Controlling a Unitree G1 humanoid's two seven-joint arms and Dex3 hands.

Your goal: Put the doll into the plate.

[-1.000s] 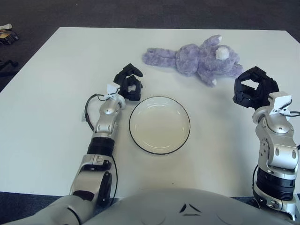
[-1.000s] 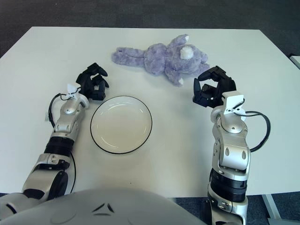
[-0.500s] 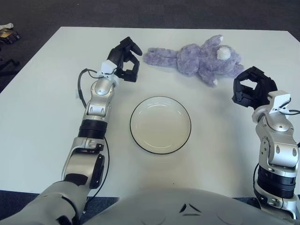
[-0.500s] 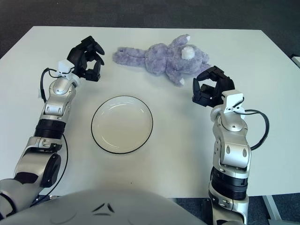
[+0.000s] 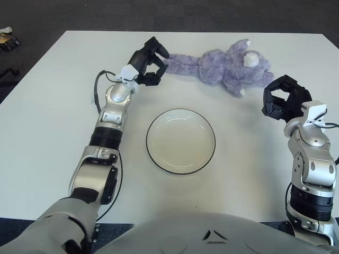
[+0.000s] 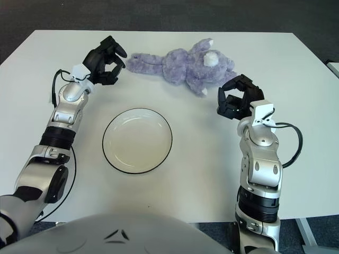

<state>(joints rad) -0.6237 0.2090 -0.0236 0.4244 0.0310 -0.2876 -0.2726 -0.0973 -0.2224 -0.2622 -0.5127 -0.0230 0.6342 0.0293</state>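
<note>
Fingers (image 5: pixel 159 53) of our left hand (image 5: pixel 149 64) are opening wide at the doll (image 5: pixel 220 66)'s near end, not gripping yet; the doll is lying on the desk (image 5: pixel 47 132) beyond the plate (image 5: pixel 180 141); next, closing and carrying; our right hand (image 5: pixel 283 98) is idling beside the doll.

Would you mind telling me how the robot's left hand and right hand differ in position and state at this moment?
The left hand reaches far across the table to the tip of the purple doll; the right hand hangs near the doll's other end, short of it. The left hand is beyond the plate; the right is beside it. Both have dark fingers, the left's opening and the right's shut, holding nothing.
</note>
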